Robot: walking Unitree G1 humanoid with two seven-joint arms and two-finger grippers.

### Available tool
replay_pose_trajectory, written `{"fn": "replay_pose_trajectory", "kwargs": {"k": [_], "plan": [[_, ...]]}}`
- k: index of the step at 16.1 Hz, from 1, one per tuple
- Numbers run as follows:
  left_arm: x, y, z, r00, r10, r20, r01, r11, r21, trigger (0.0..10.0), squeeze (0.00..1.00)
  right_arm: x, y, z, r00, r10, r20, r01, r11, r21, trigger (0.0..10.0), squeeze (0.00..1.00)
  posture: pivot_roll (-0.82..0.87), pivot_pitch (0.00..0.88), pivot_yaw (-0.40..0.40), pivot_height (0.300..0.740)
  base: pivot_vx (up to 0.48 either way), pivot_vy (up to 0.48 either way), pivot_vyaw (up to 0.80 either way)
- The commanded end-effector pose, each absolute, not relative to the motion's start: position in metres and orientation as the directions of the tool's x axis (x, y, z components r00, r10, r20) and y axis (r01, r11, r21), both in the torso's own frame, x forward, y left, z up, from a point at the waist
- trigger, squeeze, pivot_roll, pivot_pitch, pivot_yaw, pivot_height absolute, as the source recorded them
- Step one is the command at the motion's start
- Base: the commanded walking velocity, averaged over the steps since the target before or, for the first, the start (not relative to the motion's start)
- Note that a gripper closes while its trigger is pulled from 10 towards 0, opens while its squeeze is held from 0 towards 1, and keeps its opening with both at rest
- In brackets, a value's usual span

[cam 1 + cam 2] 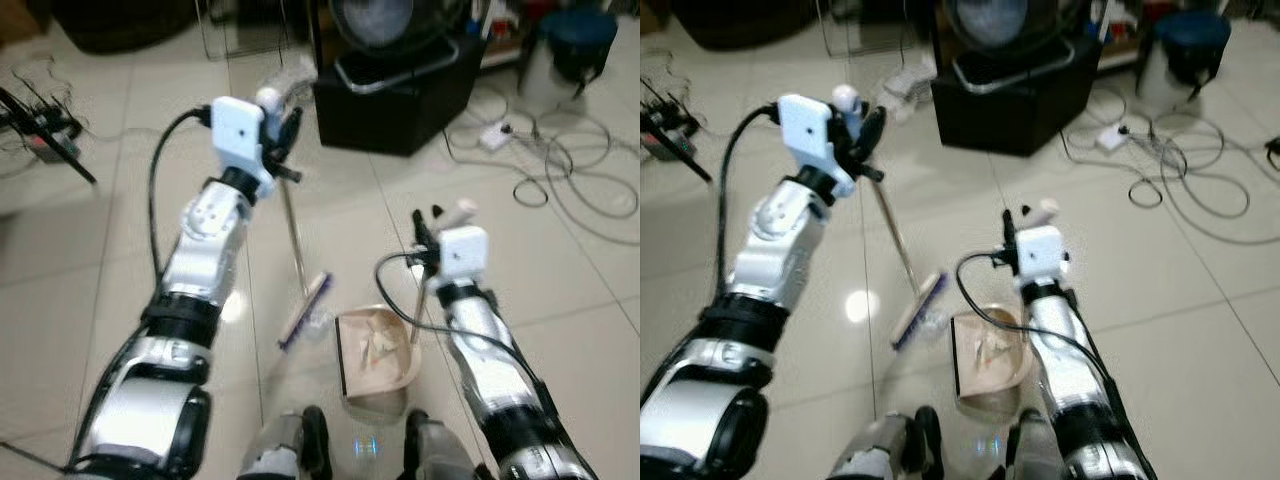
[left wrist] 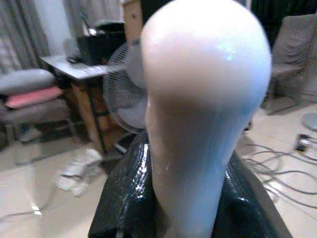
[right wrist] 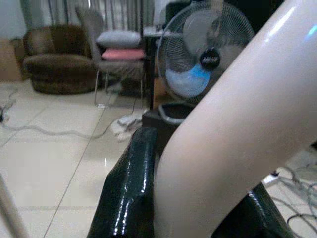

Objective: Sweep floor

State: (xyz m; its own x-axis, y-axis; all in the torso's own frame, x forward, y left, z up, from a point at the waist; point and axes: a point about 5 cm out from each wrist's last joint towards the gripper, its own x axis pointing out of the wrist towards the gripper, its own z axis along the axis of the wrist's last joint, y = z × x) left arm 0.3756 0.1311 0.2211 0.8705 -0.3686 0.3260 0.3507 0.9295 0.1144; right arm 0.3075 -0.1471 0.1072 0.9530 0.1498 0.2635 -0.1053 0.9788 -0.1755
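Broom: thin pale metal pole slanting down from my raised left gripper to a flat head with purple bristles, resting on the tile just left of the dustpan.
Broom handle tip: smooth, glossy, cream-white rounded knob, poking up between my left fingers.
Left gripper: held high on the far left, glossy black fingers pressed against both sides of the broom's handle, pinching it.
Dustpan: beige plastic scoop with a curved rim, on the floor near my feet, between my two arms; crumpled pale scraps lie inside it.
Dustpan handle: thin pale metal pole with a smooth cream-white, rounded tip, rising upright from the pan's right side into my right gripper.
Right gripper: lower and on the right, shiny black fingers clamped on the dustpan's handle.
Floor: large glossy off-white tiles with thin dark joints and a bright lamp reflection.
Fan: round wire-grille fan with blue blades, on a black angular base at the far side.
Cables: grey loops sprawled over the far right tiles, near a white plug block.
Chair: metal-framed, grey and pink cushions stacked on its seat, far left.
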Motion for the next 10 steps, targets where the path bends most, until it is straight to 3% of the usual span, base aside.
{"fn": "replay_pose_trajectory", "kwargs": {"k": [1,5,10], "plan": [[0.375,0.150,0.224,0.888,-0.325,0.327,0.283,0.944,0.169,10.0,0.00,0.305,-0.149,0.119,0.935,0.142,0.325,-0.097,0.984,-0.151,10.0,0.00,-0.07,0.040,0.165,0.740,0.000,0.000,0.00],[0.366,0.184,0.207,0.940,-0.221,0.260,0.163,0.960,0.227,10.0,0.00,0.290,-0.164,0.139,0.924,0.097,0.370,-0.073,0.994,-0.079,10.0,0.00,-0.09,0.002,0.163,0.740,0.000,0.000,0.00],[0.326,0.180,0.166,0.957,-0.222,0.186,0.177,0.957,0.231,10.0,0.00,0.290,-0.159,0.180,0.941,0.061,0.333,-0.080,0.996,0.045,10.0,0.00,-0.12,0.000,0.129,0.740,0.000,0.000,0.00]]}}
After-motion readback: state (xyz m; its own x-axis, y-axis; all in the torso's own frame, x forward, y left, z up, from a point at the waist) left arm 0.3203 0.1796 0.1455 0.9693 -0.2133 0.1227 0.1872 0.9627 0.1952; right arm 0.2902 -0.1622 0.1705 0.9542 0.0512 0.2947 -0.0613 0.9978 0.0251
